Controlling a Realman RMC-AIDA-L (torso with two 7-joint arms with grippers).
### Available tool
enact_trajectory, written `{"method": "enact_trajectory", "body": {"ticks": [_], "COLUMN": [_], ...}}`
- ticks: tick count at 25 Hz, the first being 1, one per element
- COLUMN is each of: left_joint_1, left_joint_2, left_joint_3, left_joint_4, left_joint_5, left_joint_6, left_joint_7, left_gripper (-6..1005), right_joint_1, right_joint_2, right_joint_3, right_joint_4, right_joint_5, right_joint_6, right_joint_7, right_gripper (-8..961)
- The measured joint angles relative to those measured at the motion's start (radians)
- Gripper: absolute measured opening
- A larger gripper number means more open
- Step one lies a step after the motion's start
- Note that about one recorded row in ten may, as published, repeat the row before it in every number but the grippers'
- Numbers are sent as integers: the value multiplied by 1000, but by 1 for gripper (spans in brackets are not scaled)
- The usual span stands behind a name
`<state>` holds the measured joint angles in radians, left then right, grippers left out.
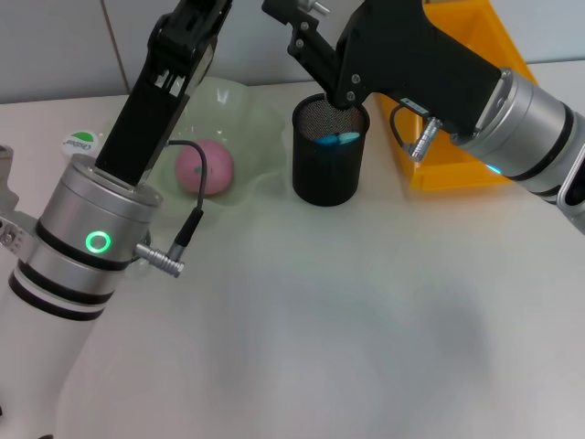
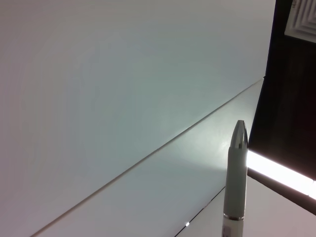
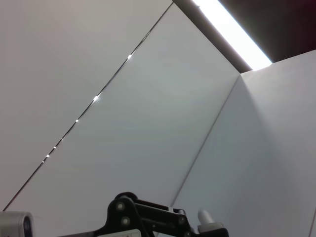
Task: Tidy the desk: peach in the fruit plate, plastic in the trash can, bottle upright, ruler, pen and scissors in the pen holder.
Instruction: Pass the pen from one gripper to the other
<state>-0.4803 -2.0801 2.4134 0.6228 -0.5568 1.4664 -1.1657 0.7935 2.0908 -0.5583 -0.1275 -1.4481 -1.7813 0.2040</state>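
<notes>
1. My left claw is raised over the fruit plate, clenched on a pen.
2. My right claw is above the pen holder; grip unclear.
3. Peach sits in the plate.

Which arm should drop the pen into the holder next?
Right, I'd say, after it takes the pen from the left. The pen shows in the left wrist view, so the left gripper seems to hold it, raised behind the fruit plate. The right arm reaches over the pen holder and should close on the pen before the left lets go.
</notes>
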Motion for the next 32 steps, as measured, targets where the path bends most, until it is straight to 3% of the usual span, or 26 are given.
{"method": "enact_trajectory", "body": {"ticks": [17, 32], "left_joint_1": [4, 17], "left_joint_2": [0, 0], "left_joint_3": [3, -1], "left_joint_4": [3, 0], "left_joint_5": [-4, -2], "left_joint_6": [4, 12], "left_joint_7": [-3, -5], "left_gripper": [170, 169], "right_joint_1": [8, 8], "right_joint_2": [0, 0], "right_joint_3": [1, 3], "right_joint_4": [46, 48], "right_joint_5": [-4, -1], "right_joint_6": [-8, -20], "right_joint_7": [-70, -64], "right_gripper": [168, 128]}}
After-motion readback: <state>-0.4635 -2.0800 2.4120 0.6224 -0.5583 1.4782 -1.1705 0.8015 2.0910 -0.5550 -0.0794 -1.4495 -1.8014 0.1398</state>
